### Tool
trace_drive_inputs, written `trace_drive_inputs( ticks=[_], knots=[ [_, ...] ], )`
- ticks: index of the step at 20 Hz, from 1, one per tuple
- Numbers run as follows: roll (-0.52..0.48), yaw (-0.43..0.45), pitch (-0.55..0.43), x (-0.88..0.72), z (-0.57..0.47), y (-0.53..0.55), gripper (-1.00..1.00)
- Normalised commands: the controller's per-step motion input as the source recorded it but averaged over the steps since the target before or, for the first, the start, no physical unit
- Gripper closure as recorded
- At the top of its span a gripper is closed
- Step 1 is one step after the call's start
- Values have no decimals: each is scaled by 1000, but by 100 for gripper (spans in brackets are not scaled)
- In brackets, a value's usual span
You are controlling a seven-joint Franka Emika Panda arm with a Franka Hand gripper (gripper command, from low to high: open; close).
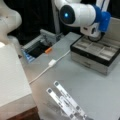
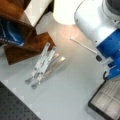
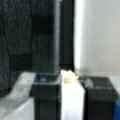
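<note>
Nearest in a front view lie the metal strips (image 1: 65,102), flat on the grey desk (image 1: 100,90), side by side like long rulers with little holes. In a front view they also show (image 2: 43,65) just beside a brown wooden stand (image 2: 30,47).

To the left of the strips sits a big white box (image 1: 12,82) at the desk's edge. A thin white cable (image 1: 51,63) runs across the desk from beside that box toward the far right. It has a small white block in the middle.

Farther back on the left is an open dark bin (image 1: 37,48) with a small orange thing (image 1: 48,50) at its rim.

On the right, farther away, stands a flat case (image 1: 96,53) with its lid up. Inside are pale little compartments side by side. A corner of the case shows too in a front view (image 2: 106,101).

The white and blue robot arm (image 1: 82,15) hangs over the far end of the case, and the gripper (image 1: 96,37) is right above it. It is closer to the case than to anything else.

In the wrist view the two dark fingers (image 3: 46,97) stand apart, with a white block (image 3: 71,97) in the gap between them. I cannot tell if the fingers are squeezing it or only standing beside it. A tiny orange-brown spot sits on top of the block.
</note>
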Motion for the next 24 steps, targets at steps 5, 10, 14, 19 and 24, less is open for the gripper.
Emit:
trace_drive_inputs(
  ticks=[5, 10, 14, 19, 24],
  knots=[
    [65, -257, -2, -135, -366, 264, 100],
    [86, -215, -17, -109, -454, 211, 100],
    [83, -194, -41, -46, -452, 261, -100],
    [81, -127, -39, 42, -509, 239, -100],
    [140, -106, -49, 165, -369, 219, -100]
  ],
)
